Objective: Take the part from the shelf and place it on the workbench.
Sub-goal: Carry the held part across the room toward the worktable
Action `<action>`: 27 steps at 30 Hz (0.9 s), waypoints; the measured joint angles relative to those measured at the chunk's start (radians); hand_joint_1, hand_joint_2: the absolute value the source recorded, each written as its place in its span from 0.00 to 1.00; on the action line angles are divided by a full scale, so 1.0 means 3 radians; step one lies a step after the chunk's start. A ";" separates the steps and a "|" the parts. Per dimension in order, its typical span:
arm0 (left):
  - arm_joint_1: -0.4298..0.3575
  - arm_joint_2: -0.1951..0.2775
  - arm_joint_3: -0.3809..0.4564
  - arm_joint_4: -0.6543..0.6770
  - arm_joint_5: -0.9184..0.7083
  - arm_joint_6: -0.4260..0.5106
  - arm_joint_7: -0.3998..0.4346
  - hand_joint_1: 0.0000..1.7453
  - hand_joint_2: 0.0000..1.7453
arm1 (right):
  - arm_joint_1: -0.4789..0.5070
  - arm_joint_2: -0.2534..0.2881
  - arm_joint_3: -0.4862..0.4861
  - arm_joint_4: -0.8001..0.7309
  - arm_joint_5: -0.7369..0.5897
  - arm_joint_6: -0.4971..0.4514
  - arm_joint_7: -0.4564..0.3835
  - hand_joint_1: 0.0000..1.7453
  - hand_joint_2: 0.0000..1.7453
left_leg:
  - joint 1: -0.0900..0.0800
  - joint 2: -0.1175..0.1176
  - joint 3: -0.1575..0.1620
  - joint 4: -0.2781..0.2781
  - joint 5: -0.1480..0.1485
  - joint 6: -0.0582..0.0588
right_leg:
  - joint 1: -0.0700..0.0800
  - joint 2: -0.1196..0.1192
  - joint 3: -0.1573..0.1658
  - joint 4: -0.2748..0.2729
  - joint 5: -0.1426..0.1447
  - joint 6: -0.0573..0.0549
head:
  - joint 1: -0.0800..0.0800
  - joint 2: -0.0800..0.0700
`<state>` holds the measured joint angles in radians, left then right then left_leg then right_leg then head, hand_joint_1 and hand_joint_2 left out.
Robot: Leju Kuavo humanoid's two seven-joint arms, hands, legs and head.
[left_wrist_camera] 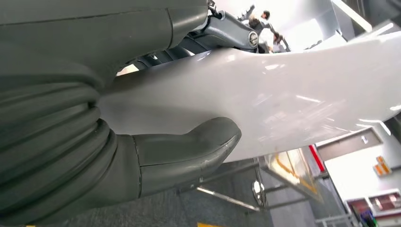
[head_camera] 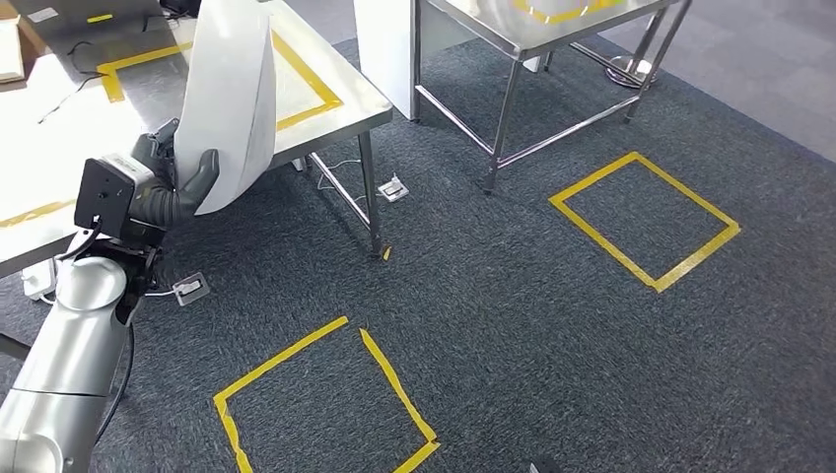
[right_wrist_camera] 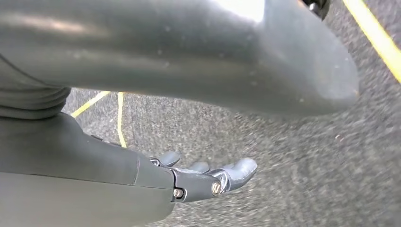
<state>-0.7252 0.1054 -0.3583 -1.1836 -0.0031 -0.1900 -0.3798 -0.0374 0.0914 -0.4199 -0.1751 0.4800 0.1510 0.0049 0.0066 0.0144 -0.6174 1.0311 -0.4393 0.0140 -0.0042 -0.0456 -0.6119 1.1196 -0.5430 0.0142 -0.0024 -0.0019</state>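
The part [head_camera: 234, 94], a curved white panel, stands upright in my left hand [head_camera: 177, 182], thumb pressed on its face, over the steel workbench's [head_camera: 325, 118] front edge. My right hand [right_wrist_camera: 208, 177] looks loosely spread and empty above the carpet [head_camera: 513, 296].

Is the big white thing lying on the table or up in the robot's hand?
Up in the hand. The left hand grips the white part, holding it upright above the table's edge.
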 joint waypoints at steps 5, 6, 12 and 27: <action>0.0040 -0.0024 -0.0003 0.0005 -0.0002 0.0007 0.0000 1.00 1.00 | 0.0014 -0.0001 0.0000 0.0000 0.0050 0.0004 0.0001 0.00 0.00 | 0.0005 -0.0188 -0.0009 0.0011 0.0006 0.0015 | -0.0017 0.0139 -0.0303 0.0555 -0.0120 0.0016 | 0.0014 0.0000; 0.0051 -0.0022 -0.0003 -0.0001 -0.0007 0.0009 -0.0001 1.00 1.00 | 0.0014 -0.0001 0.0000 0.0000 0.0052 0.0003 0.0002 0.00 0.00 | 0.0007 -0.0226 -0.0009 0.0016 0.0006 0.0009 | -0.0023 0.0165 -0.0221 0.0360 0.0006 0.0009 | 0.0014 0.0000; 0.0100 -0.0012 -0.0003 -0.0082 -0.0057 0.0021 0.0001 1.00 1.00 | 0.0011 0.0001 -0.0001 0.0000 0.0049 -0.0005 -0.0003 0.00 0.00 | 0.0021 -0.0430 -0.0052 0.0008 0.0041 -0.0116 | -0.0033 0.0306 0.0066 -0.0262 0.0221 -0.0051 | 0.0014 0.0000; 0.0160 0.0049 0.0012 -0.0183 -0.0108 0.0062 0.0046 1.00 1.00 | 0.0009 0.0004 -0.0002 0.0000 0.0081 -0.0004 -0.0035 0.00 0.00 | -0.0026 0.0060 0.0016 0.0022 -0.0037 -0.0075 | 0.0009 -0.0175 0.0099 -0.0273 0.0207 -0.0060 | -0.0009 0.0000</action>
<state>-0.6772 0.1200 -0.3548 -1.2385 -0.0354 -0.1714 -0.3659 -0.0347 0.0927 -0.4204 -0.1751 0.5043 0.1496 -0.0056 -0.0011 0.0323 -0.6126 1.0376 -0.4504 -0.0084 -0.0014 -0.0982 -0.5822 1.0376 -0.4809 -0.0037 -0.0051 -0.0019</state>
